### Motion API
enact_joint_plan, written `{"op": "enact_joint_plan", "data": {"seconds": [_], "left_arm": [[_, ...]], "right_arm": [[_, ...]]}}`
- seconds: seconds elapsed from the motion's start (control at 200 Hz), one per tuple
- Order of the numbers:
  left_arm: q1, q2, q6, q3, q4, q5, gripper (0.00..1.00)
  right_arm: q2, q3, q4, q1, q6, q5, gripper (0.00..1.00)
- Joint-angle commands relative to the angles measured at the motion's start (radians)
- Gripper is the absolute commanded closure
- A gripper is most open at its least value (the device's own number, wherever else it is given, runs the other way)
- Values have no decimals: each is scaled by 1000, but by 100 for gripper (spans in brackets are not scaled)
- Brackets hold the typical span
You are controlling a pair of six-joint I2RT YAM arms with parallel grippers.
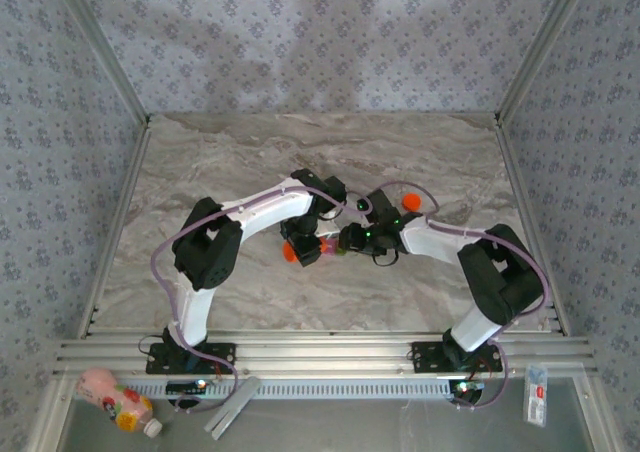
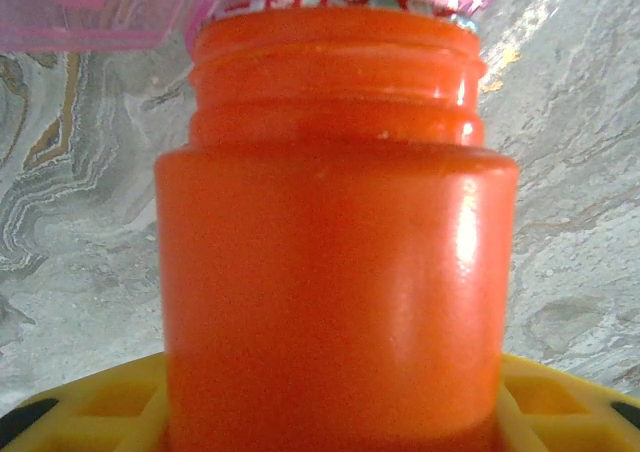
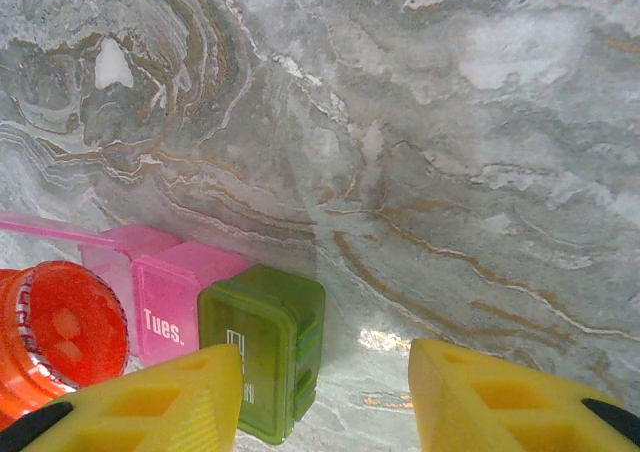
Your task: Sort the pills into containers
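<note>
My left gripper [image 2: 335, 417] is shut on the small orange bottle [image 2: 335, 272], held on its side low over the table; its yellow fingers [image 2: 90, 412] show at both sides. The bottle's open mouth [image 3: 60, 332] faces the pink compartment [image 3: 165, 302] of the pill case, whose lid [image 3: 50, 230] stands open. Pale pills [image 3: 65, 324] show inside the mouth. The green compartment [image 3: 262, 357] is closed. My right gripper [image 3: 325, 402] is open just beside the green end, holding nothing. From above, the bottle [image 1: 293, 250] and case [image 1: 327, 244] lie between the left gripper [image 1: 303, 242] and the right gripper [image 1: 347, 240].
An orange cap [image 1: 411, 203] lies on the marble table [image 1: 250, 152] behind the right arm. Off the table's near edge lie a pink-and-white bottle [image 1: 117, 400], a grey strip [image 1: 233, 407] and a white packet [image 1: 537, 394]. Patterned walls close in three sides.
</note>
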Motion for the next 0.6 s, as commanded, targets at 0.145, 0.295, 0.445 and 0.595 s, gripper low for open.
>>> {"op": "enact_joint_plan", "data": {"seconds": [0.145, 0.295, 0.445, 0.595], "left_arm": [[1, 19, 16, 13, -22, 10, 100], [4, 16, 18, 14, -23, 7, 100], [8, 6, 20, 19, -32, 2, 100], [19, -4, 22, 18, -34, -1, 100]], "right_arm": [[-34, 1, 5, -4, 18, -22, 51], [-13, 0, 20, -2, 23, -32, 52], [1, -1, 28, -1, 25, -38, 53], [13, -2, 32, 1, 25, -41, 53]]}}
